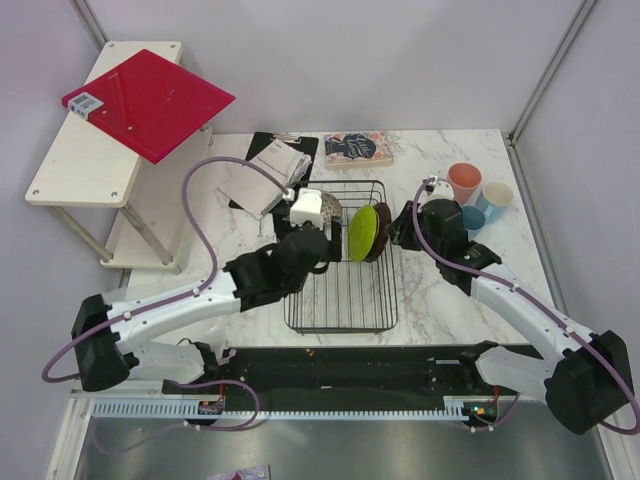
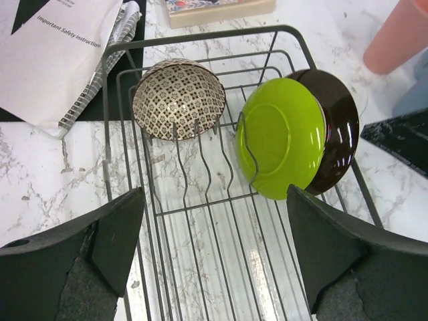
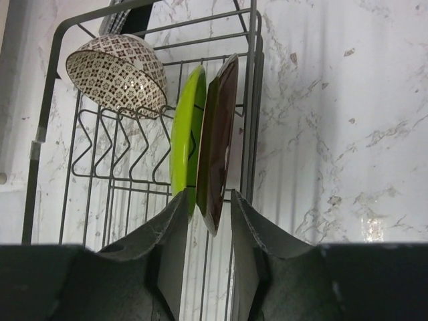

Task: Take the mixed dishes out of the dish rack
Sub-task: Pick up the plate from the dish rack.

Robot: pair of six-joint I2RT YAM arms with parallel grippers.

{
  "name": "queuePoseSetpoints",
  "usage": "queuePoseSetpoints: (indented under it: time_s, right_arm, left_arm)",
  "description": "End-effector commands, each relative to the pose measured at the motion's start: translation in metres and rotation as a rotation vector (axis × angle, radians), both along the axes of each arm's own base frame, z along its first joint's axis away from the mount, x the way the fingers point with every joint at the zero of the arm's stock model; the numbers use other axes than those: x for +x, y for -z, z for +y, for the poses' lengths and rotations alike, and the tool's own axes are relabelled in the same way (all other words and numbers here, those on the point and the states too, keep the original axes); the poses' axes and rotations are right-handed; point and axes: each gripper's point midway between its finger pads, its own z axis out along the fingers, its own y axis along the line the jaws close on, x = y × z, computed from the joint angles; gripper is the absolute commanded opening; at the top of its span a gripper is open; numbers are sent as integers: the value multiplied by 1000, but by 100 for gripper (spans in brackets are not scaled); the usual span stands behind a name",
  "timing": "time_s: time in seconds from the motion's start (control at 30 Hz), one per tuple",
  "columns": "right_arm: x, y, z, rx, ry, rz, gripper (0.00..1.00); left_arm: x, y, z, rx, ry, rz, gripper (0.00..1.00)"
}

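inside the dish rack (image 1: 345, 285), the lime green plate (image 1: 362, 232) stands on edge.

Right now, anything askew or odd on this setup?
Two things. The red board sits skewed on the shelf, with one corner hanging past its edge. The bowl lies tipped on its side in the far left corner of the rack, propped on the tines. No spills or damage visible.

plates (image 2: 281, 137) (image 2: 341, 120): 2 | bowl (image 2: 177, 97): 1 | cups (image 1: 464, 181) (image 1: 496, 196) (image 1: 473, 217): 3 (one pink, two blue) | dish rack (image 1: 340, 290): 1 | red board (image 1: 150, 100): 1
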Motion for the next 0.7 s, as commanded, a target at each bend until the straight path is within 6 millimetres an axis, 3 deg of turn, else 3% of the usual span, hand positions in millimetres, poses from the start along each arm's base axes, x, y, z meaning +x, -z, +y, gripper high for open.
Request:
queuePoseSetpoints:
  time_s: [0.0, 0.3, 0.67]
  right_arm:
    - [8, -32, 17, 86, -48, -56, 38]
    - [6, -35, 45, 174, -162, -52, 40]
    - [16, -5, 52, 155, -173, 6, 40]
  left_arm:
    - [-13, 3, 14, -163, -13, 86, 93]
    - [-21, 18, 31, -201, -19, 129, 94]
    - [-23, 28, 33, -193, -25, 147, 94]
